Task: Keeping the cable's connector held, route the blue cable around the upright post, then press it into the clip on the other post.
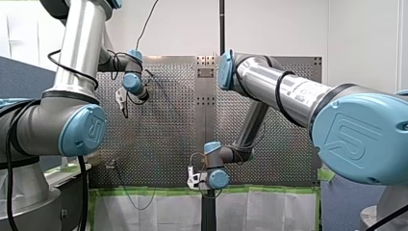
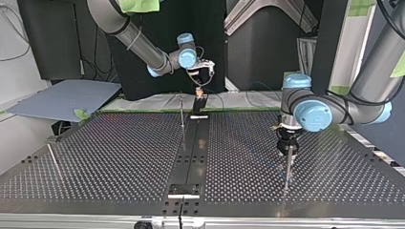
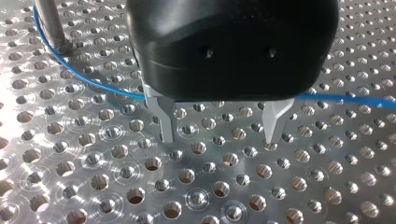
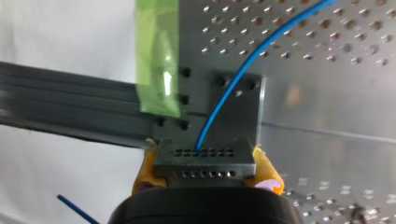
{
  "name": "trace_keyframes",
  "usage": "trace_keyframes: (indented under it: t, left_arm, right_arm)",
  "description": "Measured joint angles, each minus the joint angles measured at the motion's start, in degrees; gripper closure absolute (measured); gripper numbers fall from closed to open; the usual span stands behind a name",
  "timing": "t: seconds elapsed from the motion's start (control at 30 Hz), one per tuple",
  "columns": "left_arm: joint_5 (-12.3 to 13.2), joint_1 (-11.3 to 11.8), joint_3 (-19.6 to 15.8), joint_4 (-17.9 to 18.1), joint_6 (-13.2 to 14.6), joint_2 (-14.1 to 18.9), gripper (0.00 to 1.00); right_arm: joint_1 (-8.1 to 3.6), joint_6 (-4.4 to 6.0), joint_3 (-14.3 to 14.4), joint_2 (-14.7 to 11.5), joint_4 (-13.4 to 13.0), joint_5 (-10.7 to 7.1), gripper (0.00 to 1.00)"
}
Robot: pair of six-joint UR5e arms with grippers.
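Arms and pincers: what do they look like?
My left arm and my right arm are silver tubes with grey joints, light-blue logo-stamped caps and black cables looped outside. The left pincer is black-bodied with bare metal fingers; the right pincer is black with yellow pads.

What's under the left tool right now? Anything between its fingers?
The left tool is open, with only bare perforated table between its fingers. The blue cable curves past the post and runs under the tool body, which hides that stretch.
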Motion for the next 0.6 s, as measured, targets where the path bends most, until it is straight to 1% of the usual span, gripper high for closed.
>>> trace_keyframes:
  t: [0.17,0.27,0.4,0.6]
  left_arm:
    - [0.00,-0.01,0.00,0.00,0.00,0.00,0.10]
    - [0.00,-0.01,0.00,0.00,0.00,0.00,0.10]
    - [0.00,0.00,0.00,0.00,0.00,0.00,0.10]
    - [0.00,-0.02,0.00,0.00,0.00,0.00,0.10]
  right_arm:
    - [-0.30,0.08,0.56,1.54,-1.16,0.17,1.00]
    - [-0.40,0.11,1.07,2.20,-1.89,0.61,1.00]
    - [-0.66,0.11,1.84,2.44,-2.76,0.99,1.00]
    - [-1.28,0.11,4.37,2.41,-5.05,2.22,1.00]
